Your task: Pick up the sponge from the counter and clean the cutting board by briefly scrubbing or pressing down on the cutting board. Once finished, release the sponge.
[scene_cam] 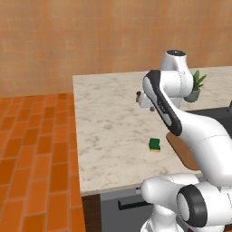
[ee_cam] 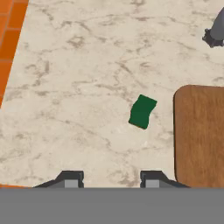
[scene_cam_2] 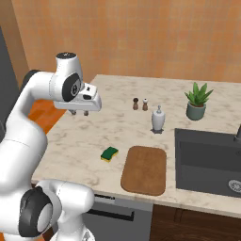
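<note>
The sponge (scene_cam_2: 109,153) lies green side up on the marble counter (scene_cam_2: 75,141), a short gap left of the brown cutting board (scene_cam_2: 144,170). My gripper (scene_cam_2: 79,113) hangs high above the counter, left of the sponge and nearer the counter's front edge, pointing down. Its fingers stand apart with nothing between them. In the hand view the sponge (ee_cam: 142,111) sits a little ahead of the gripper (ee_cam: 111,179), slightly to the right, and the cutting board (ee_cam: 199,133) fills the right side. From the left base view the sponge (scene_cam: 155,144) shows beside the arm, which hides most of the cutting board (scene_cam: 181,149).
Behind the board stand a white bottle (scene_cam_2: 158,119) and two small shakers (scene_cam_2: 135,103). A potted plant (scene_cam_2: 196,101) sits at the back right, above the dark sink (scene_cam_2: 209,160). The counter's left edge drops to the orange tiled floor (scene_cam: 31,149).
</note>
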Motion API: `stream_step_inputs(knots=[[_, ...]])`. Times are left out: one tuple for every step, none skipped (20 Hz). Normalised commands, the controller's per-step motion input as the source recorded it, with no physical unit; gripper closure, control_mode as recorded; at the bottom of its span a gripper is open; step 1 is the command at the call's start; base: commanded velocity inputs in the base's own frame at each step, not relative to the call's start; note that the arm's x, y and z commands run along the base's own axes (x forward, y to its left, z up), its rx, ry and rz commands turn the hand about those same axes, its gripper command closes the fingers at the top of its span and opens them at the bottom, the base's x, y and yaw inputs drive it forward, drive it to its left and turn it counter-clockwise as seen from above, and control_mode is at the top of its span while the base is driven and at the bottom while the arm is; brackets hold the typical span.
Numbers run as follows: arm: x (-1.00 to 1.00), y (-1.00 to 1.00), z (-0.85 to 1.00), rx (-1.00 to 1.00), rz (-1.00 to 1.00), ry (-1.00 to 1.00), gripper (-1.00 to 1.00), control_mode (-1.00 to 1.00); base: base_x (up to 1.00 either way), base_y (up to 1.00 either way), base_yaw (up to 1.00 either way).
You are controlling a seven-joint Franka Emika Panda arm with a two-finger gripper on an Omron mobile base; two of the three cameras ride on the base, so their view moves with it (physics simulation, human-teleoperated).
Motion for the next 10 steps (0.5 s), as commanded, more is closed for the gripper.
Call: stream_step_inputs(knots=[[0.0, 0.0, -0.01, 0.0, -0.02, 0.0, -1.0, -1.0, 0.0, 0.0, 0.0], [0.0, -0.14, -0.18, 0.0, -0.07, 0.0, -1.0, -1.0, 0.0, 0.0, 0.0], [0.0, -0.34, -0.29, 0.0, -0.1, 0.0, -1.0, -1.0, 0.0, 0.0, 0.0], [0.0, -0.51, -0.37, 0.0, -0.14, 0.0, -1.0, -1.0, 0.0, 0.0, 0.0], [0.0, -0.51, -0.41, 0.0, -0.15, 0.0, -1.0, -1.0, 0.0, 0.0, 0.0], [0.0, -0.56, -0.44, 0.0, -0.15, 0.0, -1.0, -1.0, 0.0, 0.0, 0.0], [0.0, -0.59, -0.49, 0.0, -0.13, 0.0, -1.0, -1.0, 0.0, 0.0, 0.0], [0.01, -0.58, -0.52, 0.01, -0.11, 0.0, -1.0, -1.0, 0.0, 0.0, 0.0], [0.0, -0.52, -0.58, 0.02, -0.1, 0.0, -1.0, -1.0, 0.0, 0.0, 0.0], [0.0, -0.41, -0.63, 0.02, -0.1, 0.0, -1.0, -1.0, 0.0, 0.0, 0.0]])
